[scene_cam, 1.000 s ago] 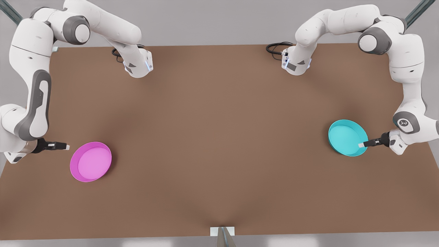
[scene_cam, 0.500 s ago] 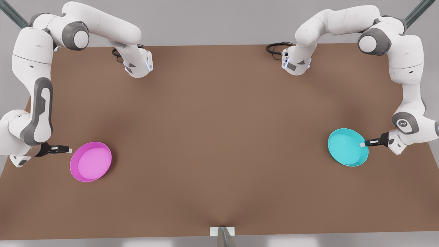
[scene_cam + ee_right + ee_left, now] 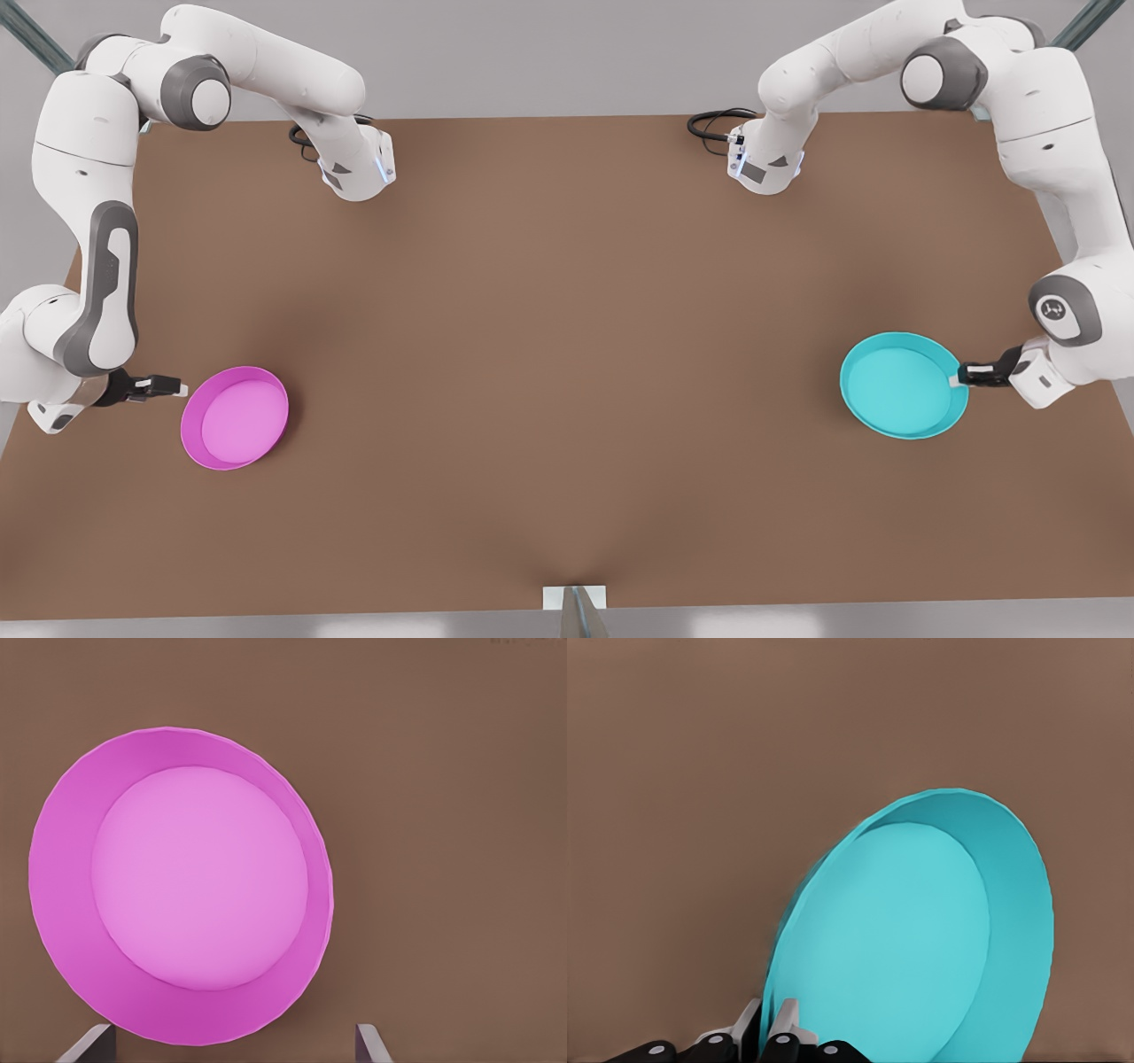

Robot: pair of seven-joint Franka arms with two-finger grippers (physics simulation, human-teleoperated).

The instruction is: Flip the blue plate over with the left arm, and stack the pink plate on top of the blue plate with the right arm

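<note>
So the left gripper [image 3: 957, 379] is pinching the rim of the blue plate [image 3: 902, 386], one finger inside the rim and one outside, clamped tight on the edge that's facing away from the pink plate [image 3: 234, 416]. In the left wrist view the blue plate [image 3: 921, 930] is looking tilted, with its hollow side facing the camera and the fingers [image 3: 780, 1028] biting the near rim, so I'm guessing the flip is just getting going and the plate is still right side up. To do this bit well, I'd say the arm should be rolling the wrist while lifting the plate enough that its far edge isn't scraping the table [image 3: 567, 354], and keeping the grip firm, since a thin rim pinch looks like it could slip once the weight is swinging over. Setting it down flat on its rim matters too, or the pink one won't be sitting level later. Meanwhile the right gripper [image 3: 177, 387] is waiting just beside the pink plate, on the side away from the blue plate, fingers spread apart and holding nothing; the right wrist view has the pink plate [image 3: 182, 881] lying flat and open side up ahead of the fingertips [image 3: 89, 1043] and off to the left. The two plates are well apart. I'm not seeing any brands, labels or readable writing anywhere.
</note>
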